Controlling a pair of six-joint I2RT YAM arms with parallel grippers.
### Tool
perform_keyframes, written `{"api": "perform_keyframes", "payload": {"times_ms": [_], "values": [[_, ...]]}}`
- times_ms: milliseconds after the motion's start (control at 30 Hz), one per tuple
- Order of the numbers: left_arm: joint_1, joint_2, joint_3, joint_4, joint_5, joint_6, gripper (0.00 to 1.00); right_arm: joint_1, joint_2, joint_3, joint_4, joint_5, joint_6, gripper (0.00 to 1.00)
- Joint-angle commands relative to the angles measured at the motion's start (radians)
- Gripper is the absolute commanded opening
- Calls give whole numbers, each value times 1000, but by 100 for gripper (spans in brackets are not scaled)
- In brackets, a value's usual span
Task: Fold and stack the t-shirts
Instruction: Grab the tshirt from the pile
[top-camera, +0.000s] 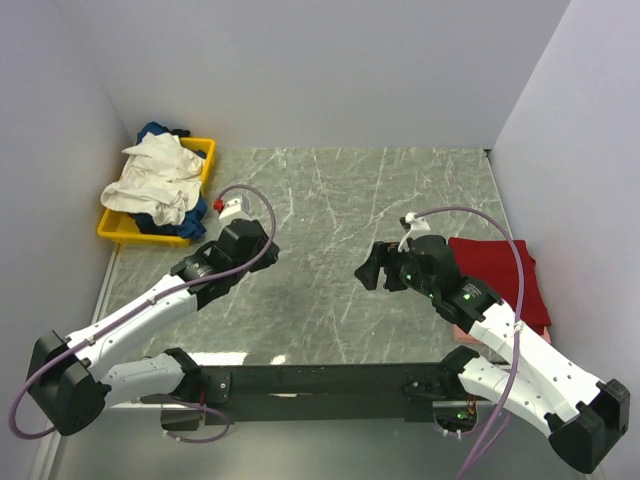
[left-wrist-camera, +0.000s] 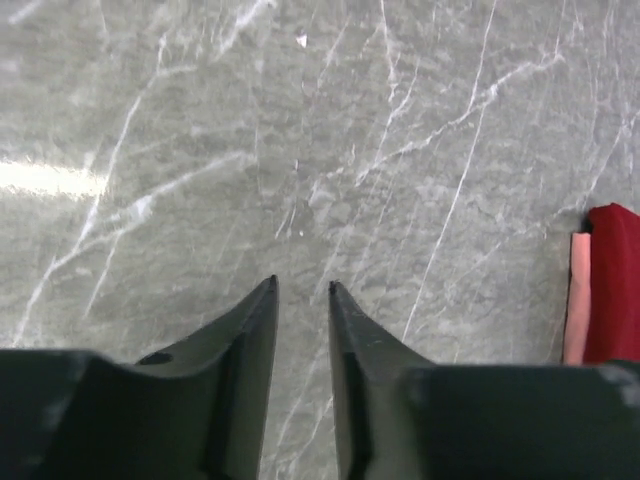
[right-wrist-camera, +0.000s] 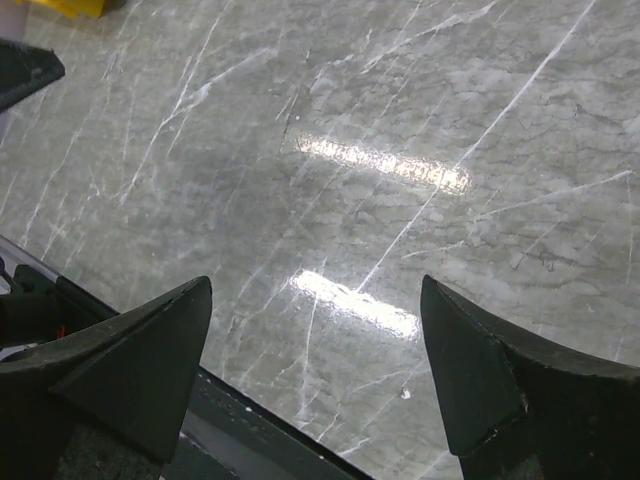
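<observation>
A cream-white t-shirt (top-camera: 155, 180) lies crumpled over a dark blue t-shirt (top-camera: 160, 222) in the yellow tray (top-camera: 205, 165) at the back left. At the right edge a folded red t-shirt (top-camera: 500, 275) rests on a pale pink one (top-camera: 462, 331). The left wrist view catches their ends, red (left-wrist-camera: 612, 280) over pink (left-wrist-camera: 578, 300). My left gripper (top-camera: 262, 248) (left-wrist-camera: 302, 285) hovers over bare marble, its jaws a narrow gap apart with nothing between them. Just left of the red shirt, my right gripper (top-camera: 372, 265) (right-wrist-camera: 315, 285) stands wide open and empty.
Grey marble tabletop (top-camera: 340, 200) stretches between both arms. White walls close in the left, back and right sides. A black rail (top-camera: 320, 380) runs along the near edge and shows in the right wrist view (right-wrist-camera: 250, 420). The tray's corner (right-wrist-camera: 70, 5) appears at the top left there.
</observation>
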Motion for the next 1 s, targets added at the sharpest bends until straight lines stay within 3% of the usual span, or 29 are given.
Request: {"api": "perform_keyframes", "payload": {"times_ms": [0,100,333,633,967], "values": [[19,33,99,-5,-42,0,36,3,-22,-14,29,-11,-11,91],[89,82,180,-9,22,40,41,3,-23,-11,33,-20,-14,91],[391,226,392,-81,148,108,44,3,-45,-17,29,-20,-13,91],[655,476,643,-164,4,163,54,3,-72,-17,32,-29,-14,91],[801,721,777,-232,-157,195,54,2,-69,-17,30,-34,-17,91]]}}
